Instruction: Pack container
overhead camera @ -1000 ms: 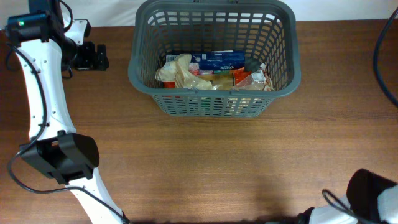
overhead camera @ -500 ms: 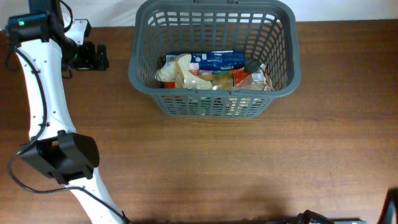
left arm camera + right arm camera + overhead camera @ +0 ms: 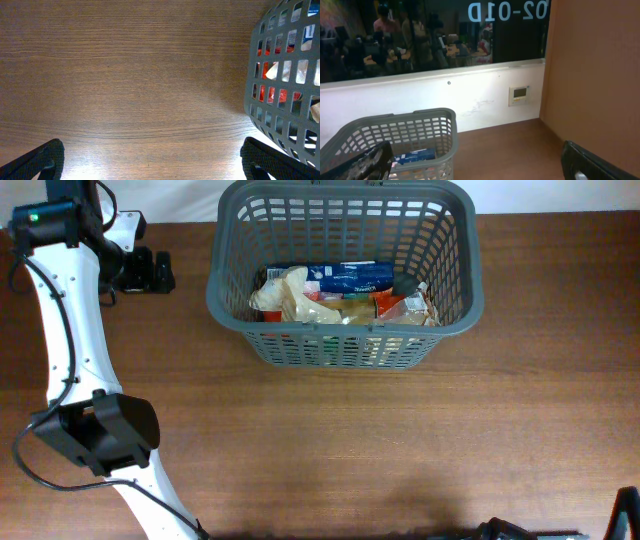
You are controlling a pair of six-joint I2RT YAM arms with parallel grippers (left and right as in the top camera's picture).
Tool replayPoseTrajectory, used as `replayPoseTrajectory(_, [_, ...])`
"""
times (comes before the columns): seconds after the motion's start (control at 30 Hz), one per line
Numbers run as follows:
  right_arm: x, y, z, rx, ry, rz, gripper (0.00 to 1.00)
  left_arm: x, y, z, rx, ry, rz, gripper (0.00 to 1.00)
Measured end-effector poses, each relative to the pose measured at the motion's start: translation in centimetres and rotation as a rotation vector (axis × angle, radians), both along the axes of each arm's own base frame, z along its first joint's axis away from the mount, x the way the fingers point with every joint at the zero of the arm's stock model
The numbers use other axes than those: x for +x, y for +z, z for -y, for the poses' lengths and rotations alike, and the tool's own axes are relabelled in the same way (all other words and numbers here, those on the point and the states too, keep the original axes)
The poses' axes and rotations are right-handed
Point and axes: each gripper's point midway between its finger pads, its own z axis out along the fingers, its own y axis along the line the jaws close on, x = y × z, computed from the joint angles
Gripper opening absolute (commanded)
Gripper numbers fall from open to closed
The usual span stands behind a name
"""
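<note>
While the fingers (image 3: 37, 161) of the left gripper (image 3: 152, 162) stand spread wide above the table (image 3: 400, 440), gripping nothing, those of the right gripper (image 3: 475, 165) are spread too; container (image 3: 340, 348) sits at the table's 12 o'clock, packs (image 3: 345, 292) inside, left gripper at its 9 o'clock.

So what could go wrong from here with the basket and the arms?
The left end effector is open close beside the container's left wall; a sideways swing could shove the container. The packs are heaped loosely against its near wall, so a knock might shift them.
</note>
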Motion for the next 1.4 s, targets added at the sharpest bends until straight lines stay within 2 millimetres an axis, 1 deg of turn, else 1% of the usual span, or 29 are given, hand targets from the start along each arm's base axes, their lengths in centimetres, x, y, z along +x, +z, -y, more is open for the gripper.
replayPoseTrajectory(0.23, [0.2,-0.2,0.1,0.006,0.001,-0.01,0.99,0.0,0.0,0.0,0.0,0.0,0.0,0.99])
replayPoseTrajectory(0.33, [1.7,-1.3,0.7,0.036,0.01,-0.071,0.99,0.0,0.0,0.0,0.0,0.0,0.0,0.99])
replayPoseTrajectory(0.37, [2.9,-2.1,1.1,0.058,0.016,-0.113,0.99,0.0,0.0,0.0,0.0,0.0,0.0,0.99])
replayPoseTrajectory(0.4, [3.6,-2.4,1.4,0.067,0.021,-0.128,0.99,0.0,0.0,0.0,0.0,0.0,0.0,0.99])
replayPoseTrajectory(0.43, [5.3,-2.2,2.0,0.069,0.036,-0.13,0.99,0.0,0.0,0.0,0.0,0.0,0.0,0.99])
replayPoseTrajectory(0.47, [6.3,-2.1,2.3,0.069,0.047,-0.127,0.99,0.0,0.0,0.0,0.0,0.0,0.0,0.99])
replayPoseTrajectory(0.5, [7.8,-1.9,2.7,0.067,0.068,-0.123,0.99,0.0,0.0,0.0,0.0,0.0,0.0,0.99])
replayPoseTrajectory(0.57, [11.8,-3.3,3.4,0.08,0.144,-0.153,0.99,0.0,0.0,0.0,0.0,0.0,0.001,0.99])
replayPoseTrajectory(0.6, [13.2,-3.4,3.3,0.069,0.181,-0.132,0.99,0.0,0.0,0.0,0.0,0.0,0.0,0.99])
replayPoseTrajectory(0.67, [15.1,-5.1,2.5,0.058,0.261,-0.121,0.99,0.0,0.0,0.0,0.0,0.0,0.001,0.99])
replayPoseTrajectory(0.7, [16.1,-6.4,1.8,0.05,0.312,-0.11,0.99,0.0,0.0,0.0,0.0,0.0,0.001,0.99])
replayPoseTrajectory(0.73, [16.7,-8.4,0.9,0.05,0.363,-0.117,0.98,0.0,0.0,0.0,0.0,0.0,0.001,0.99])
replayPoseTrajectory(0.77, [17.0,-8.8,0.5,0.035,0.384,-0.084,0.99,0.0,0.0,0.0,0.0,0.0,0.0,0.99])
replayPoseTrajectory(0.8, [17.3,-9.6,-0.1,0.023,0.417,-0.049,0.99,0.0,0.0,0.0,0.0,0.0,0.001,0.99])
replayPoseTrajectory(0.83, [17.3,-10.9,-0.6,0.017,0.441,-0.037,0.99,0.0,0.0,0.0,0.0,0.001,0.001,0.99])
replayPoseTrajectory(0.9, [17.4,-14.2,-1.4,0.013,0.48,-0.025,0.99,0.0,0.0,0.0,-0.001,0.001,0.0,0.99])
replayPoseTrajectory(0.97, [17.9,-16.9,-1.6,0.004,0.493,0.003,0.99,0.0,0.0,0.0,-0.001,0.001,0.0,0.99])
replayPoseTrajectory(1.07, [18.2,-21.6,-1.7,0.003,0.495,0.004,0.99,0.0,0.0,0.0,-0.001,0.003,0.0,0.99])
replayPoseTrajectory(1.13, [17.8,-23.5,-1.7,-0.001,0.495,0.02,0.99,0.0,0.0,0.0,-0.001,0.003,-0.001,0.99])
replayPoseTrajectory(1.23, [16.8,-24.9,-1.7,-0.016,0.495,0.066,0.99,0.0,0.0,0.0,-0.002,0.003,-0.001,0.99])
replayPoseTrajectory(1.3, [16.2,-25.3,-1.8,-0.024,0.495,0.094,0.99,0.0,0.0,0.0,-0.001,0.003,0.0,0.99])
replayPoseTrajectory(1.4, [16.0,-26.2,-1.8,-0.028,0.495,0.106,0.99,0.0,0.0,0.0,-0.001,0.003,0.0,0.99])
